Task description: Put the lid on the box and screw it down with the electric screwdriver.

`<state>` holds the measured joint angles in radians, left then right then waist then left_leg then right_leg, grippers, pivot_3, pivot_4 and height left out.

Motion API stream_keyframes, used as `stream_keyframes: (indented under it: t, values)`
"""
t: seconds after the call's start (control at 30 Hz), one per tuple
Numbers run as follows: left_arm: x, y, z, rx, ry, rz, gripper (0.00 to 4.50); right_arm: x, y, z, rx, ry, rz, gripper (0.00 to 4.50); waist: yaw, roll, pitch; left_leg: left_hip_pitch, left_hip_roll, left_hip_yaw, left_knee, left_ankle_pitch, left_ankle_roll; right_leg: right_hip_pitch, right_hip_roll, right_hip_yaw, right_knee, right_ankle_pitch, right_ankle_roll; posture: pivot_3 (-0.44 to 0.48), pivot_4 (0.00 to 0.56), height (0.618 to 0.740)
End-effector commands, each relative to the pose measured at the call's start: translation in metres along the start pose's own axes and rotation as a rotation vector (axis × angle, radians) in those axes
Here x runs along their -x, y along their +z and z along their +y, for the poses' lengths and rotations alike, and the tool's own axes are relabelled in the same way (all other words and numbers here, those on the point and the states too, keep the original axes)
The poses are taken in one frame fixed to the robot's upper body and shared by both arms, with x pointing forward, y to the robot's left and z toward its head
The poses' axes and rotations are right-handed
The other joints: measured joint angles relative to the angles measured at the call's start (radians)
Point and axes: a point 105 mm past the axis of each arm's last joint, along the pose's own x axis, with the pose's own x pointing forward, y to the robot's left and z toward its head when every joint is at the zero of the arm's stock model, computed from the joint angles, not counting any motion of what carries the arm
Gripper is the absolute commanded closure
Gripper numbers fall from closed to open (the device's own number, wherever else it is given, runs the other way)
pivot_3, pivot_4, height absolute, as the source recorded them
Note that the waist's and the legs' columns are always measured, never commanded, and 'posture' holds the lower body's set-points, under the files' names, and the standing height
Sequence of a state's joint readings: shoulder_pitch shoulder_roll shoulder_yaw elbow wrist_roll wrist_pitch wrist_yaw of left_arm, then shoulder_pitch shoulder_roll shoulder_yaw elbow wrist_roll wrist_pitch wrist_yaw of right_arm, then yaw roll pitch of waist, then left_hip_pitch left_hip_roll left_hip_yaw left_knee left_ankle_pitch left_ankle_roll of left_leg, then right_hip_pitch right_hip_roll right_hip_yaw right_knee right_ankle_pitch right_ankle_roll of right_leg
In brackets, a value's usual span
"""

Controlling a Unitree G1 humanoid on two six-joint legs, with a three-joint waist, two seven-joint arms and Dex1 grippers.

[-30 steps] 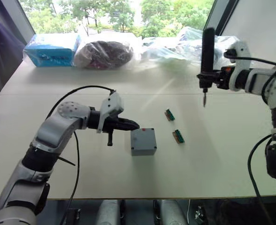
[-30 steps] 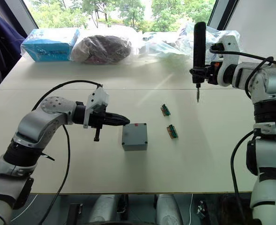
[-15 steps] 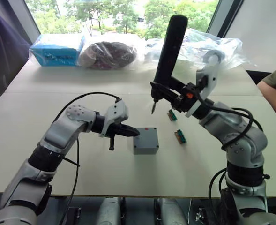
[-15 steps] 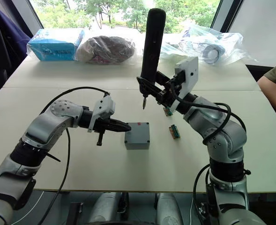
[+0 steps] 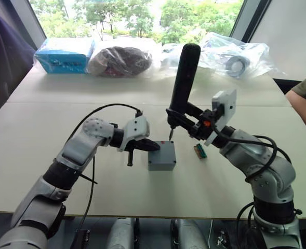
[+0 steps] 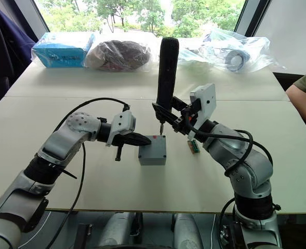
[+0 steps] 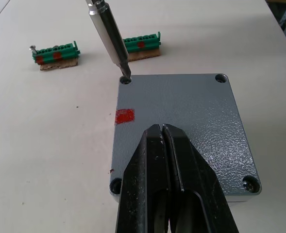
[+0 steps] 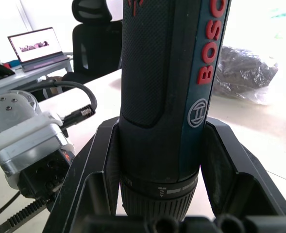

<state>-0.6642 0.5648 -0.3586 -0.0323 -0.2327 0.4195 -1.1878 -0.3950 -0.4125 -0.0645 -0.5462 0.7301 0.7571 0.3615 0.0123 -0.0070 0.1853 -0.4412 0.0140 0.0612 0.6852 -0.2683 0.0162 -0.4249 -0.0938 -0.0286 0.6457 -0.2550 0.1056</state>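
Daylight from a wide window falls on a pale table (image 5: pixel 49 171) carrying bagged items along its far edge and a blue packet (image 5: pixel 62 54) at the far left corner.

The box (image 5: pixel 161 163) sits near the table centre with the lid (image 7: pixel 181 126) already seated on it. Two green connectors (image 7: pixel 55 54) lie just to the right of it.

The left gripper (image 7: pixel 168 133) rests with its jaws together, tips pressed on the lid face, steadying it. The right gripper (image 8: pixel 157 194) has its jaws clamped on the screwdriver (image 5: pixel 183 83), held nearly upright, bit down.

Handling, as judged:
- Box and lid appear rigid, light moulded plastic; the assembly is likely to slide or rotate under driving torque, so downward hold on the lid is advisable.
- The screwdriver is stiff and top-heavy; grip low on the barrel, as now.

View differences:
- The left wrist view shows the bit tip entering the corner hole beside the red mark (image 7: pixel 124 115), and three other corner holes.
- The eye views show arm posture and bit approach, not hole engagement.
- The right wrist view shows the clamp on the barrel, with a laptop and office chair behind.
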Motion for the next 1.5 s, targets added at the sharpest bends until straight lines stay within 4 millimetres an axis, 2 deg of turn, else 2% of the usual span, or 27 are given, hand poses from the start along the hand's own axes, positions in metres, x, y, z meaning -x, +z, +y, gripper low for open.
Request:
stream_keyframes:
  t: [0.03, 0.63, 0.73, 0.87, 1.1, 1.27, 1.5]
  values:
    - [-0.004, -0.01, -0.002, 0.023, -0.017, 0.032, 4.5, 0.004, 0.016, 0.004, 0.071, 0.003, -0.065, 2.76, 0.0, 0.0, -0.001, 0.0, 0.0, 0.0, 0.0, 0.0, 0.0, 0.0, 0.0, 0.0, 0.0, 0.0, 0.0, 0.0, 0.15, 0.74]
    - [-0.002, -0.013, -0.003, 0.03, -0.01, 0.042, 4.5, 0.001, -0.007, 0.001, 0.039, -0.026, -0.047, 2.76, -0.002, 0.0, -0.001, 0.0, 0.0, 0.0, 0.0, 0.0, 0.0, 0.0, 0.0, 0.0, 0.0, 0.0, 0.0, 0.0, 0.15, 0.74]
    - [-0.002, -0.015, -0.003, 0.028, -0.01, 0.051, 4.5, 0.003, -0.019, 0.002, 0.033, -0.03, -0.014, 2.76, -0.002, 0.0, -0.003, 0.001, 0.0, 0.0, 0.0, 0.0, 0.0, 0.001, 0.0, 0.0, 0.0, 0.0, 0.0, 0.0, 0.15, 0.74]
    - [-0.005, -0.019, -0.005, 0.025, -0.012, 0.065, 4.5, 0.014, -0.056, -0.01, 0.007, -0.109, 0.073, 2.76, -0.002, -0.001, -0.013, 0.003, 0.0, -0.001, 0.0, 0.0, 0.0, 0.003, 0.001, 0.0, 0.0, 0.0, 0.0, 0.0, 0.15, 0.74]
    - [-0.006, -0.022, -0.006, 0.038, -0.013, 0.072, 4.5, 0.016, -0.069, -0.012, 0.005, -0.149, 0.099, 2.76, -0.003, -0.001, -0.02, 0.031, 0.003, -0.001, -0.005, -0.003, 0.004, 0.032, 0.001, -0.001, -0.01, -0.003, -0.004, 0.0, 0.15, 0.74]
    - [-0.007, -0.024, -0.007, 0.044, -0.018, 0.078, 4.5, 0.018, -0.09, -0.013, 0.025, -0.174, 0.192, 2.76, -0.003, -0.001, -0.028, 0.031, 0.004, -0.001, -0.006, -0.004, 0.005, 0.034, 0.001, -0.001, -0.012, -0.003, -0.004, 0.0, 0.15, 0.74]
    - [-0.007, -0.03, -0.012, 0.052, -0.026, 0.097, 4.5, 0.019, -0.104, -0.017, 0.023, -0.207, 0.252, 2.76, -0.002, -0.003, -0.044, 0.033, 0.004, -0.001, -0.006, -0.004, 0.006, 0.036, 0.001, -0.001, -0.013, -0.004, -0.005, 0.0, 0.15, 0.74]
